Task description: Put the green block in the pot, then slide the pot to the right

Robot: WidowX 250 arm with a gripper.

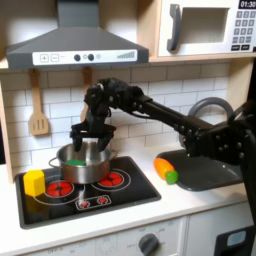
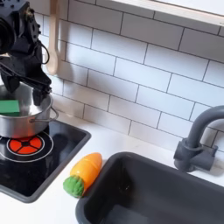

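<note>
The shiny silver pot (image 1: 84, 165) (image 2: 24, 120) stands at the back of the stove in both exterior views. The green block (image 1: 74, 160) (image 2: 9, 106) lies inside the pot, near the rim on the first exterior view's left. My black gripper (image 1: 87, 137) (image 2: 25, 87) hangs just above the pot's mouth, open, fingers spread, apart from the block.
A yellow block (image 1: 35, 182) sits on the black stove (image 1: 120, 195) to the pot's left in the first exterior view. An orange carrot toy with a green end (image 1: 166, 169) (image 2: 80, 172) lies between the stove and the dark sink (image 2: 149, 194). The grey faucet (image 2: 196, 140) stands behind the sink.
</note>
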